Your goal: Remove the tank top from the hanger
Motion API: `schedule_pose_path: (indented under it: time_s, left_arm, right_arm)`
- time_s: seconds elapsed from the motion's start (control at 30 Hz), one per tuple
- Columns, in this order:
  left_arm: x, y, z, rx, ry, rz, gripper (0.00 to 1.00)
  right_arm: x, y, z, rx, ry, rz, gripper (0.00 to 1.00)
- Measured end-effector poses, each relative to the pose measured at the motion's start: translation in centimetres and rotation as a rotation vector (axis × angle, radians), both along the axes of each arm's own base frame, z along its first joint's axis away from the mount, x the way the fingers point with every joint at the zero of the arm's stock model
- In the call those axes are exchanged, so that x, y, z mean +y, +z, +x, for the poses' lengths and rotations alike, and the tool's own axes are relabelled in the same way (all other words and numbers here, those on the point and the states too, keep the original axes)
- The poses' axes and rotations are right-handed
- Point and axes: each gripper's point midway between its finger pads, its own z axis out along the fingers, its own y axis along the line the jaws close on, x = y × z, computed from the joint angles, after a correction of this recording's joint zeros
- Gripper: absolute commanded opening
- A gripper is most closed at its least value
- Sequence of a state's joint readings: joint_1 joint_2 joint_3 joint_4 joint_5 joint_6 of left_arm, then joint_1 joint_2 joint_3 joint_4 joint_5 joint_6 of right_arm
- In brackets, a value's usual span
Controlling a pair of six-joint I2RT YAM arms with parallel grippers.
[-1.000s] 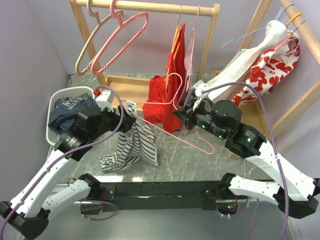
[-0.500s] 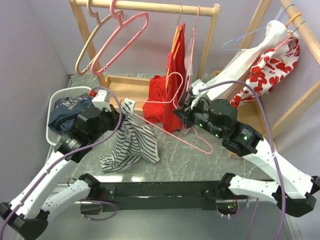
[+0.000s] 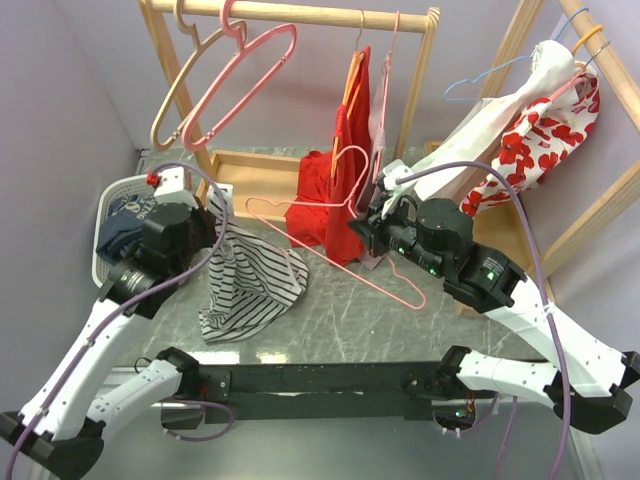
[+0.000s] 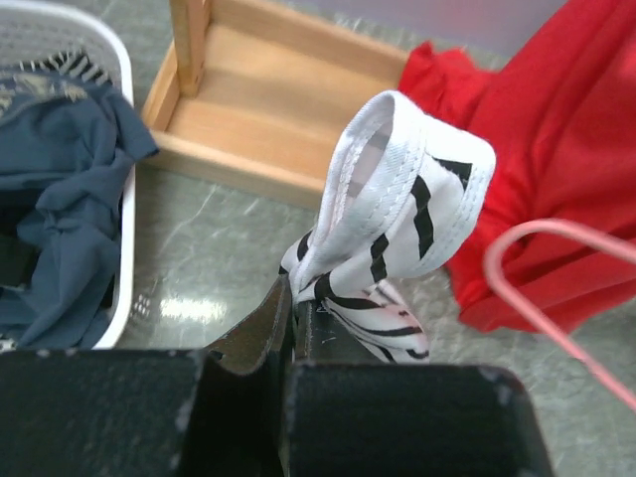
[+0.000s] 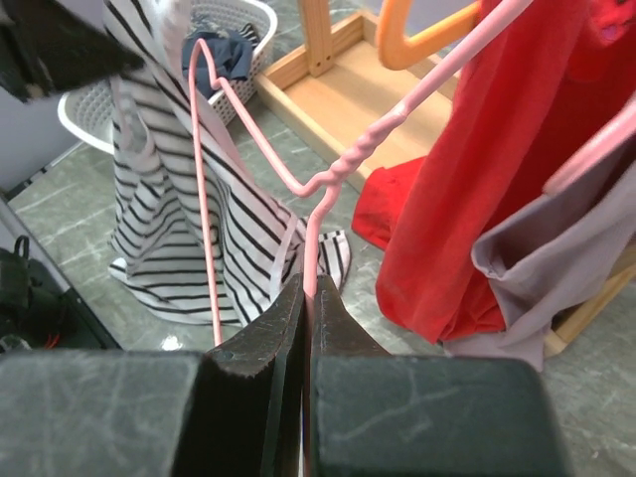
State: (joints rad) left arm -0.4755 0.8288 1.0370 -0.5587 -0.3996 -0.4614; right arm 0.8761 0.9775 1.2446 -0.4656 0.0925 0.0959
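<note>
**Fig. Strap held, garment hanging from the pinch.** Nearest the bases, the left gripper (image 4: 294, 303) has its jaws pressed together on a folded, bound strap (image 4: 397, 189) of the striped tank top (image 3: 250, 285). The garment hangs from that pinch, and its lower part pools on the table (image 3: 350, 320). The right gripper (image 5: 305, 288) is clamped on the thin wire of the pink wire hanger (image 5: 343, 164), just beside the tank top. Whether the other strap has cleared the hanger's end cannot be told. The fabric is judged light, limp, stretchy and not fragile. The bound strap edge offers the firmest hold, while the slim hanger may flex or twist. Beyond stand the laundry basket (image 4: 123, 179), a red garment (image 3: 320, 200) and the wooden rack (image 3: 300, 15).
</note>
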Motion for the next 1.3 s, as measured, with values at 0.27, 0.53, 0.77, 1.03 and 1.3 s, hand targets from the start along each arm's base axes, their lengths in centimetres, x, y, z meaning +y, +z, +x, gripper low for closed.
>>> schedule_pose_path:
  time_s: [0.27,0.53,0.77,1.03,1.3]
  left_arm:
    - [-1.7,-9.4,-0.3,0.379,-0.069,0.108,0.02]
    - [-2.6,-14.3,-3.3,0.631,-0.136,0.154,0.51]
    - [-6.2,-16.9,-4.3,0.758,-0.298,0.118,0.83]
    - [-9.0,-24.1,-5.0,0.979,-0.371,0.201,0.92]
    - [-9.4,-25.7,-4.3,0.992,-0.358,0.220,0.96]
  right_arm:
    - [-2.1,1.3,0.3,-0.044,-0.089,0.012,0.00]
    - [-3.5,2.9,0.6,-0.085,-0.147,0.037,0.00]
    - [-3.7,2.9,0.7,-0.088,-0.157,0.038,0.00]
    - [-3.8,3.1,0.6,-0.091,-0.157,0.043,0.00]
    - [-4.3,3.5,0.4,-0.101,-0.168,0.053,0.00]
